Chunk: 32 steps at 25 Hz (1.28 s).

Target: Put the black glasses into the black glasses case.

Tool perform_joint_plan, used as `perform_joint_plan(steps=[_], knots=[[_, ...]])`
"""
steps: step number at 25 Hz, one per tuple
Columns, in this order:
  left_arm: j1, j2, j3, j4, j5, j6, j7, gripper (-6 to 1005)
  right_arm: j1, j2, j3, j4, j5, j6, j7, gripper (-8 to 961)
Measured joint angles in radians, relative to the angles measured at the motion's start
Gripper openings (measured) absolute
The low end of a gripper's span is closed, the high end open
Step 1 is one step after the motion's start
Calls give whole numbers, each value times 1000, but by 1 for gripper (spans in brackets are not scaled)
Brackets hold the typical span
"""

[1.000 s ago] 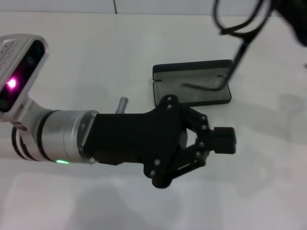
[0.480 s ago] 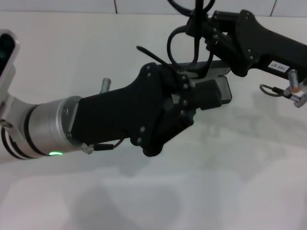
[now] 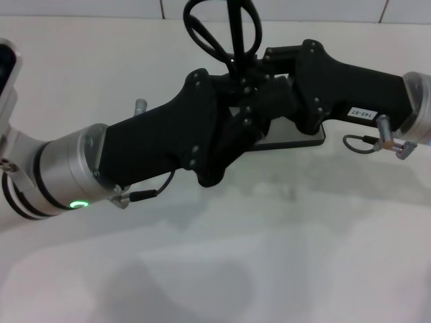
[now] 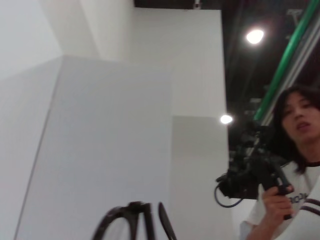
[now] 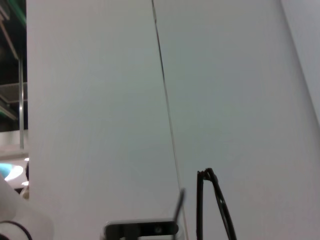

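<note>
Basically black glasses (image 3: pixel 222 30) look light and fragile; grip the frame, not lenses. Right gripper (image 3: pixel 259 81) and left gripper (image 3: pixel 242 114) meet beneath them over the black glasses case (image 3: pixel 306 140). Left pincer's shut, can't tell right one's state.

The thin black-framed glasses with round lenses (image 3: pixel 222 30) are raised above the table, rims uppermost and a temple arm's tip pointing up; the same rims show at the lower edge of the left wrist view (image 4: pixel 131 223) and as thin black wire in the right wrist view (image 5: pixel 212 207). The flat rectangular black glasses case (image 3: pixel 304 137) lies on the table below them, mostly hidden, with only its near edge and one rounded corner visible.
</note>
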Motion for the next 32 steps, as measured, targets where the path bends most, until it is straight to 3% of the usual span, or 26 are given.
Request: perform_joint_plan(steps=[15, 19, 21, 22, 23, 24, 26, 28, 30, 32], knots=[[9, 5, 0, -32, -26, -28, -13, 48, -7, 0, -33, -26, 2, 42, 2, 97], [24, 23, 1, -28, -16, 26, -13, 48, -15, -6, -32, -32, 1, 60, 3, 97], [38, 43, 3, -24, -13, 65, -12, 48, -47, -22, -32, -98, -41, 104, 26, 97], [50, 58, 4, -18, -13, 83, -13, 48, -64, -28, -33, -138, -72, 124, 50, 97], [50, 58, 4, -18, -13, 83, -13, 48, -89, -38, -32, -204, -122, 155, 87, 97], [93, 88, 6, 21, -12, 103, -21, 48, -119, -46, -32, -285, -180, 181, 137, 97], [140, 108, 4, 69, -14, 105, -32, 49, -183, -53, -32, -459, -320, 230, 248, 97], [190, 129, 1, 116, -18, 105, -38, 49, -256, -44, -32, -675, -510, 284, 379, 97], [227, 141, -13, 144, -24, 105, -40, 49, -315, -18, -44, -897, -714, 324, 495, 97], [255, 142, -53, 151, -22, 105, -49, 49, -348, -5, -96, -1085, -910, 359, 622, 97]])
